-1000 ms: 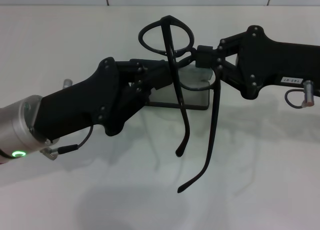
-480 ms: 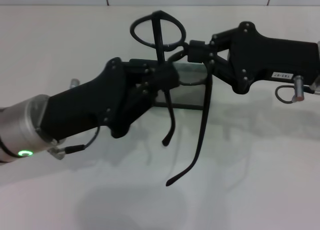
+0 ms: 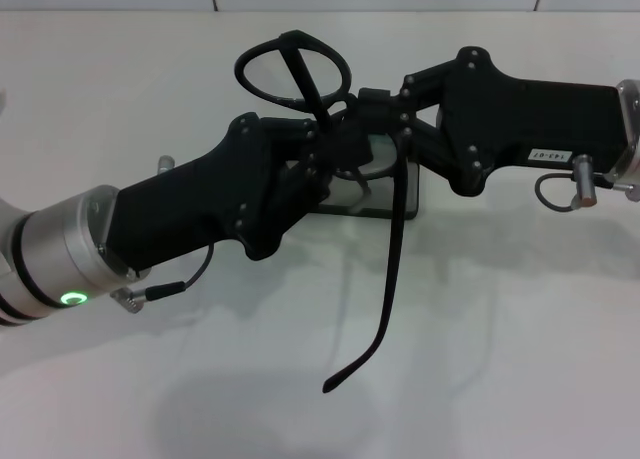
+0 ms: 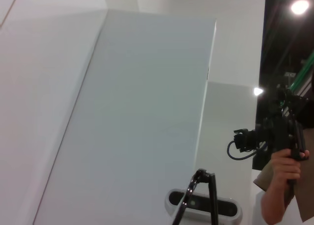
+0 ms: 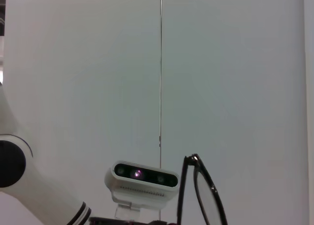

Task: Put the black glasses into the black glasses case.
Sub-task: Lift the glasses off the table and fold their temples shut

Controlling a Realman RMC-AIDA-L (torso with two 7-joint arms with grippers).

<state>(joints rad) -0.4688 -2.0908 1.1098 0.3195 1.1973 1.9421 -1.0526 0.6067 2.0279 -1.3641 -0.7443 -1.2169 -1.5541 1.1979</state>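
Note:
The black glasses (image 3: 291, 72) are held in the air between my two grippers. One lens stands up at the back, and one long temple arm (image 3: 392, 269) hangs down toward me. My right gripper (image 3: 372, 105) comes in from the right and is shut on the frame near the bridge. My left gripper (image 3: 334, 145) comes in from the lower left and is shut and presses against the other temple arm, away from the hinge. The black glasses case (image 3: 375, 200) lies open on the table right under the grippers, mostly hidden by them. Parts of the frame show in the left wrist view (image 4: 195, 198) and in the right wrist view (image 5: 198, 190).
The white table (image 3: 520, 319) spreads all round the case. Both wrist views look upward at a white wall and the camera on my other wrist (image 5: 142, 178). A person holding a camera (image 4: 284, 151) stands off to one side in the left wrist view.
My right gripper has carried the glasses to the left. The temple arm that hung free near the left gripper has swung in under it. The other temple arm still hangs down.

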